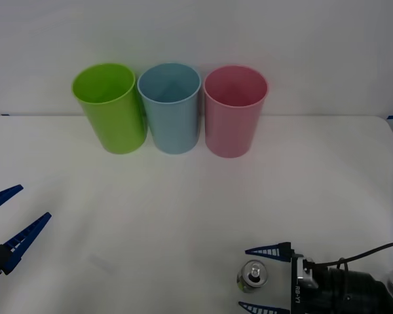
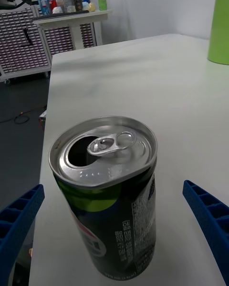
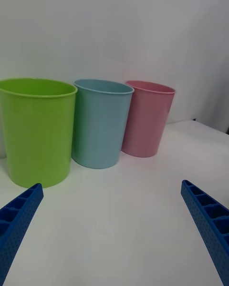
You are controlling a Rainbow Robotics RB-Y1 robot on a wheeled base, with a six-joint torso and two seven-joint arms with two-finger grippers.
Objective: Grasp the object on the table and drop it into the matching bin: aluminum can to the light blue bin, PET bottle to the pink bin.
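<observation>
The aluminum can point(image 1: 253, 275) stands upright on the white table point(image 1: 183, 209) near its front edge, right of centre. Its silver top, pull tab and dark, yellow-green side fill the right wrist view point(image 2: 112, 190). My right gripper point(image 1: 267, 280) is open, one blue finger on each side of the can, not touching it. At the back stand the light blue bin point(image 1: 170, 108) and the pink bin point(image 1: 234, 111), also seen from the left wrist as light blue bin point(image 3: 100, 123) and pink bin point(image 3: 147, 118). The left gripper point(image 1: 10, 219) hangs open at the left edge.
A lime green bin point(image 1: 110, 106) stands left of the light blue one, all three close together in a row. The wall rises just behind them. A wide stretch of bare tabletop lies between the can and the bins.
</observation>
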